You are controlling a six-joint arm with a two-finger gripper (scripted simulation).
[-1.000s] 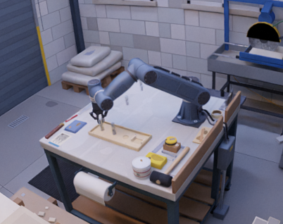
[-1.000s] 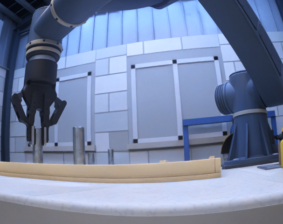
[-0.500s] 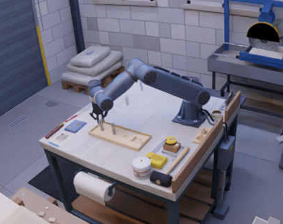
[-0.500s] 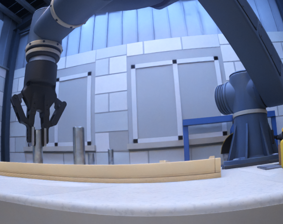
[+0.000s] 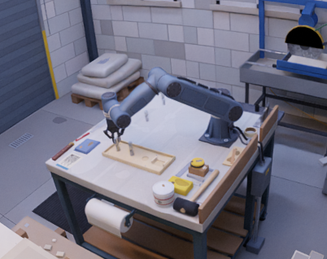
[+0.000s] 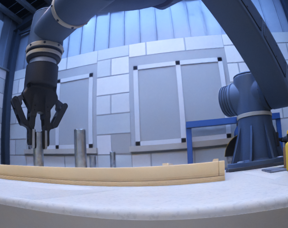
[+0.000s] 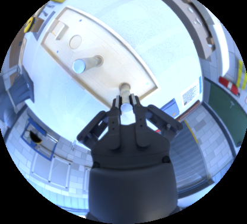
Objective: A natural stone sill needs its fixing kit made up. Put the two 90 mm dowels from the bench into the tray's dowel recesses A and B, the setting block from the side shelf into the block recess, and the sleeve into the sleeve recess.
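The lower end of a steel dowel is hidden behind the near wall of the wooden tray, where it stands upright in the recess at the tray's left end. My gripper is above that end, its fingers closed on the dowel's top. A second dowel stands upright in the neighbouring recess. The round recess and the rectangular recess further along hold nothing. Two short pins stand on the bench behind the tray.
A white tub, a yellow block, a mallet and a yellow-capped wooden block crowd the bench's right front. A raised wooden edge runs along the right side. My arm's base stands behind.
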